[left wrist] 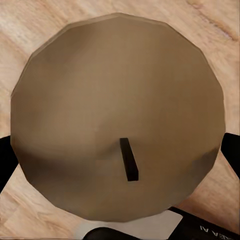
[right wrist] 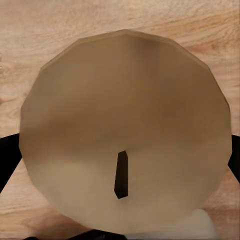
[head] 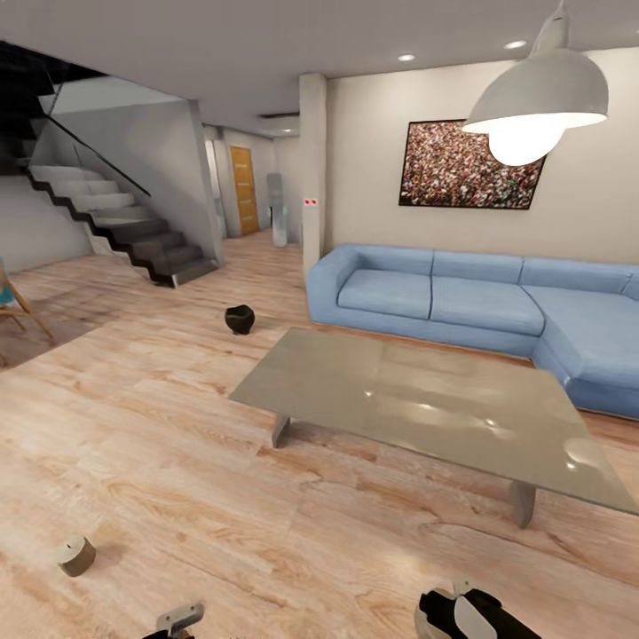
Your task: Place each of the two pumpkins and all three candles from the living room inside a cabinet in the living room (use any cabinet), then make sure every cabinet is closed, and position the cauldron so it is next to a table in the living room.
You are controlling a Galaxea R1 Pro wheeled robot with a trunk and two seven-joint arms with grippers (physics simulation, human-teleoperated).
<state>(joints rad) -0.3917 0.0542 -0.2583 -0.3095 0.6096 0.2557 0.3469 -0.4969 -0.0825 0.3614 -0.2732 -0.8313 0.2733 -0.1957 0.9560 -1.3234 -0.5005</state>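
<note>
Left gripper [left wrist: 117,150] closed around candle [left wrist: 115,115]; right gripper [right wrist: 120,150] likewise on second candle [right wrist: 125,130]. Cauldron [head: 240,319] beyond table [head: 426,404], left of centre.

Candle [right wrist: 125,120] seen end-on between the right gripper's [right wrist: 120,160] dark fingers [right wrist: 7,157]

A beige-brown round face with faceted edges takes up most of the view, its short dark wick [right wrist: 121,175] standing below the middle of the disc. A black finger shows at each side edge, right against the candle's rim. Behind lies pale wood-plank floor [right wrist: 45,30], its grain running across. A pale part of the gripper shows at the lower edge
</note>
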